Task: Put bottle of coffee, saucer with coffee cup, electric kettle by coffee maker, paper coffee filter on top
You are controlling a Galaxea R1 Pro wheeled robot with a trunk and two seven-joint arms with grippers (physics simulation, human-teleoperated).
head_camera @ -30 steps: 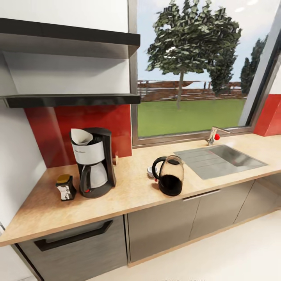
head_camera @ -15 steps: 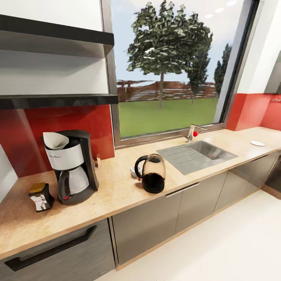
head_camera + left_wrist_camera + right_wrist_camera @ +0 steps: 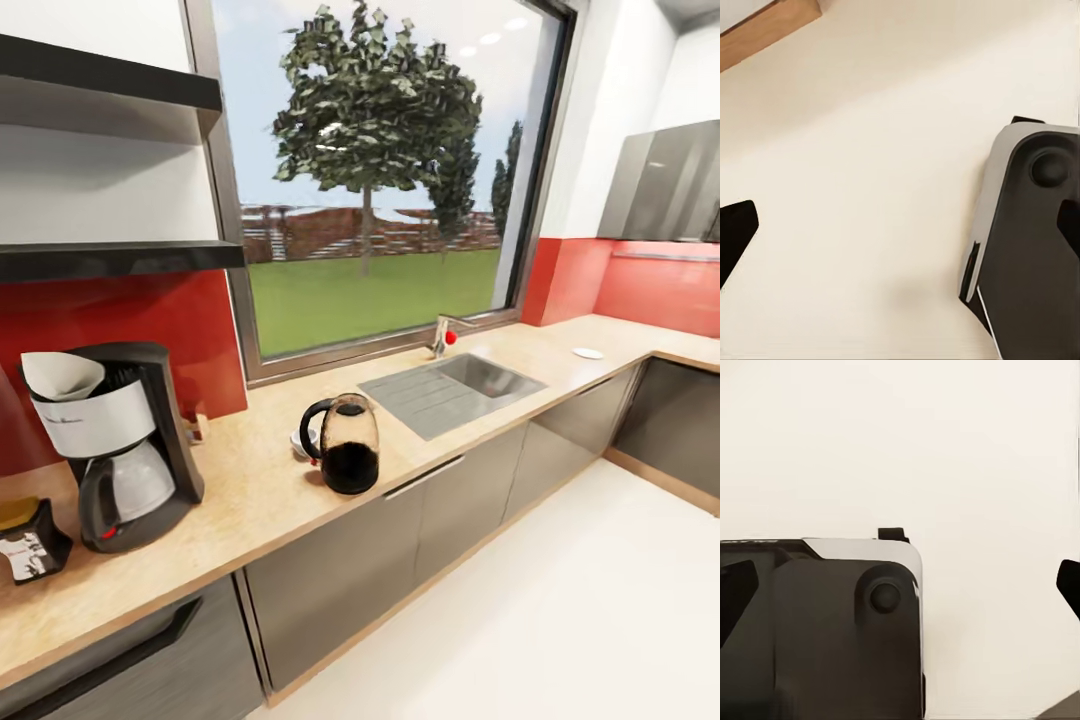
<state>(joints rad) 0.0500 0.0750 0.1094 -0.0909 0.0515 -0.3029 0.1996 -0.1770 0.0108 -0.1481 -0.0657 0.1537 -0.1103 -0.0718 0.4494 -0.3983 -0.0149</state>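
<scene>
The head view looks forward and down from standing height along the kitchen countertop, from a moderate distance, toward the window. Both wrist views point down, close to the pale floor, each catching part of the robot's grey-and-black base; that floor is shared with the head view.

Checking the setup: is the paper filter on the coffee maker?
Yes: the white paper coffee filter sits in the coffee maker basket's top.

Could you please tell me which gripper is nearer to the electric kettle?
I cannot tell. The left gripper and right gripper both face the floor beside the robot's base, while the electric kettle stands on the kitchen countertop.
</scene>
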